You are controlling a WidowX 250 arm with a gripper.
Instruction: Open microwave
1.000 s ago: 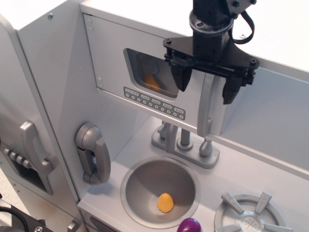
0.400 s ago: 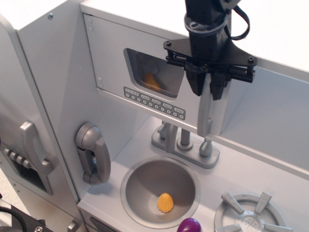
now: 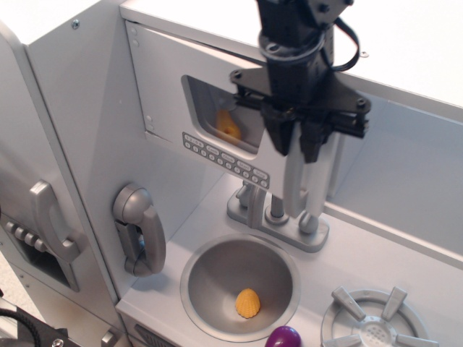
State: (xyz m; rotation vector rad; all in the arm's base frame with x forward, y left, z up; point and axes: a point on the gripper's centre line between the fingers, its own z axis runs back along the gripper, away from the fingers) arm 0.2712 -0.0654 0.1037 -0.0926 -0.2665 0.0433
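The microwave [image 3: 166, 94] is a silver-grey compartment at the top of the toy kitchen. Its door has a small dark window [image 3: 217, 116] with something orange behind it, and a button row [image 3: 224, 163] below. The door's vertical grey bar handle [image 3: 295, 184] is at its right edge. My black gripper [image 3: 294, 148] comes down from above and is shut on the top of that handle. The door stands slightly swung out at its right edge, with a gap to the cabinet beside it.
Below are a grey faucet [image 3: 278, 213], a round sink [image 3: 240, 285] holding an orange toy [image 3: 248, 303], a purple object [image 3: 284, 337] at the front edge, and a burner [image 3: 372, 325]. A grey telephone handset [image 3: 139, 230] and a tall panel with curved handle [image 3: 51, 220] are on the left.
My gripper closed from open around the handle to shut on it, then moved left and toward the camera, pulling the door's right edge outward.
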